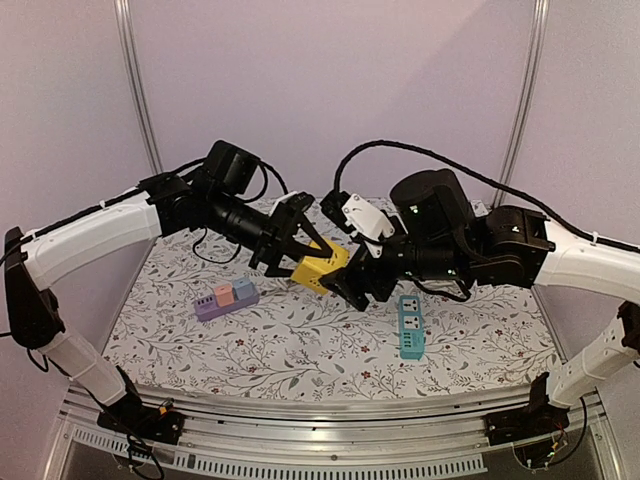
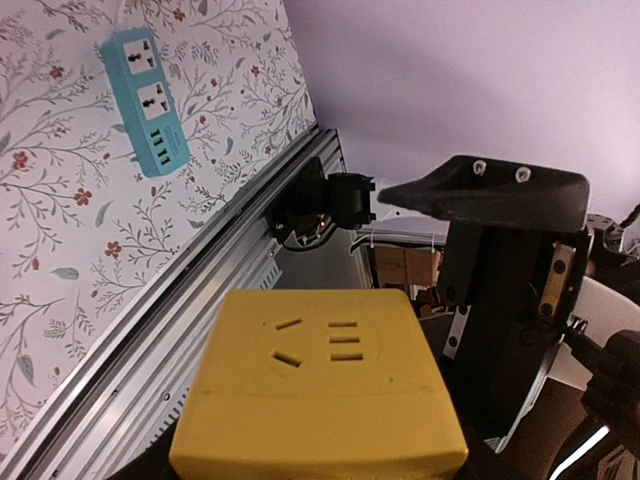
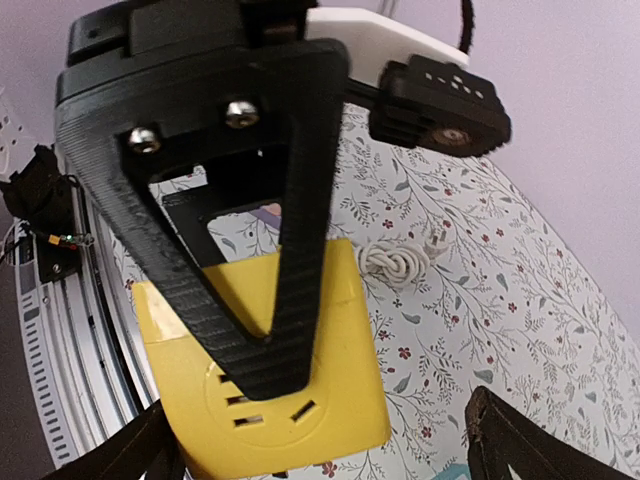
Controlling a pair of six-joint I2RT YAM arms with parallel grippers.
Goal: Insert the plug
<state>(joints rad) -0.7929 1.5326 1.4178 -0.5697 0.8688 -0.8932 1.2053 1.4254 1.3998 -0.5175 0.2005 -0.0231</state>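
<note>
A yellow socket cube (image 1: pixel 322 270) hangs above the table, held by my left gripper (image 1: pixel 303 258), which is shut on it. The left wrist view shows its slotted face (image 2: pixel 318 350) close up, filling the lower middle. My right gripper (image 1: pixel 352 288) stands open just right of the cube; its fingertips are wide apart with nothing held between them (image 3: pixel 322 405). One black finger (image 3: pixel 270 300) of the left gripper lies across the cube (image 3: pixel 340 350). The white plug (image 3: pixel 437 240) with its coiled cable (image 3: pixel 398 262) rests on the floral tablecloth beyond the cube, untouched.
A teal power strip (image 1: pixel 410 325) lies on the cloth at right, also in the left wrist view as the teal strip (image 2: pixel 145 100). A purple strip with coloured blocks (image 1: pixel 226 297) lies at left. The table's aluminium front rail (image 2: pixel 180 290) runs along the near edge.
</note>
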